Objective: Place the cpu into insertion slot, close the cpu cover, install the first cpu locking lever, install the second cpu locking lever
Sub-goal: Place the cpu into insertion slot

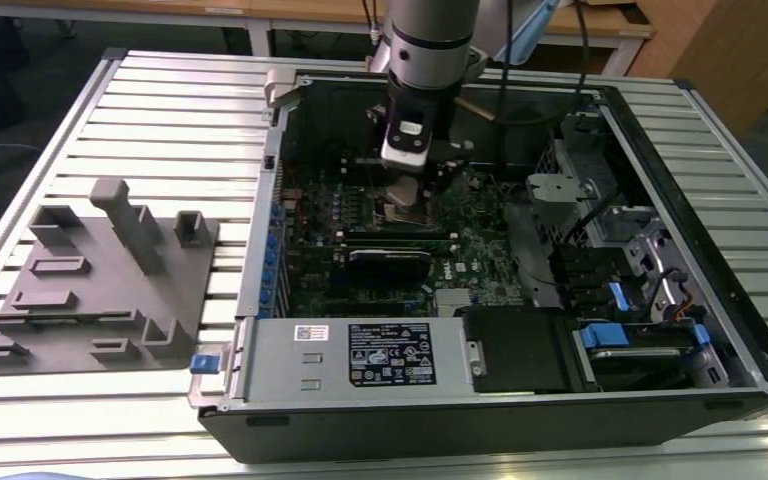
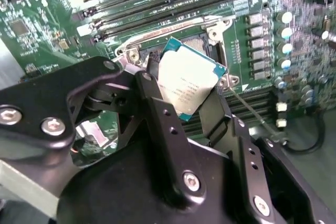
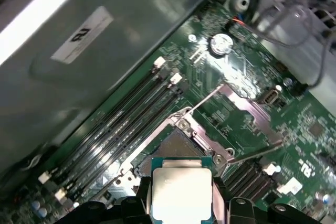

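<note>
Grips small flat silver-grey square cpu [image 2: 191,74] by opposite edges in black hand [image 2: 182,88], near silver-rimmed insertion slot [image 3: 173,148]; probably light, rigid, fragile.

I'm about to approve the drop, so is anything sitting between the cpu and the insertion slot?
Nothing visible does. The hand holds the cpu above the insertion slot, whose dark centre lies bare. The cpu cover appears to stand open to one side, clear of the path.

A grey moulded holder [image 1: 97,290] lies on the slatted bench [image 1: 171,100], beside the open computer case [image 1: 491,425].
</note>
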### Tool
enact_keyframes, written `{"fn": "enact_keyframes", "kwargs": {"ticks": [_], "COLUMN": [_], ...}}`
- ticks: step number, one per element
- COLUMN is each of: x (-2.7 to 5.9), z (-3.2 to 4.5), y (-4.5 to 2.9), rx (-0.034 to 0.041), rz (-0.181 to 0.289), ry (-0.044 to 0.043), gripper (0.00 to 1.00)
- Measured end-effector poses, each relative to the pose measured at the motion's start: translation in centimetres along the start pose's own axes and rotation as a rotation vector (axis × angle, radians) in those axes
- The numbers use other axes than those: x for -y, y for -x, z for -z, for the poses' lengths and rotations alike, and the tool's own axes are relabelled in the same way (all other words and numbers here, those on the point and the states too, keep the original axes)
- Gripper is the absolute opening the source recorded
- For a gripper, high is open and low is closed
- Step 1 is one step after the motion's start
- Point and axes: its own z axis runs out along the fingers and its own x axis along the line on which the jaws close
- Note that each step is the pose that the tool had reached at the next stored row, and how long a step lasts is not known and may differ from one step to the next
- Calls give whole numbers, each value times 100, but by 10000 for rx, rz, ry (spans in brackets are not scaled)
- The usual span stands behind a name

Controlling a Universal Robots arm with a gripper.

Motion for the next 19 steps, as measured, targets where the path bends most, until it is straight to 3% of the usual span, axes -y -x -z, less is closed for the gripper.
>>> {"fn": "enact_keyframes", "kwargs": {"ticks": [5,10,19], "x": [0,0,0], "z": [-3,-4,-10], "y": [0,0,0], "rx": [20,23,58], "rz": [-880,-977,-2609], "ry": [-13,-15,-36], "gripper": [54,54,54]}}
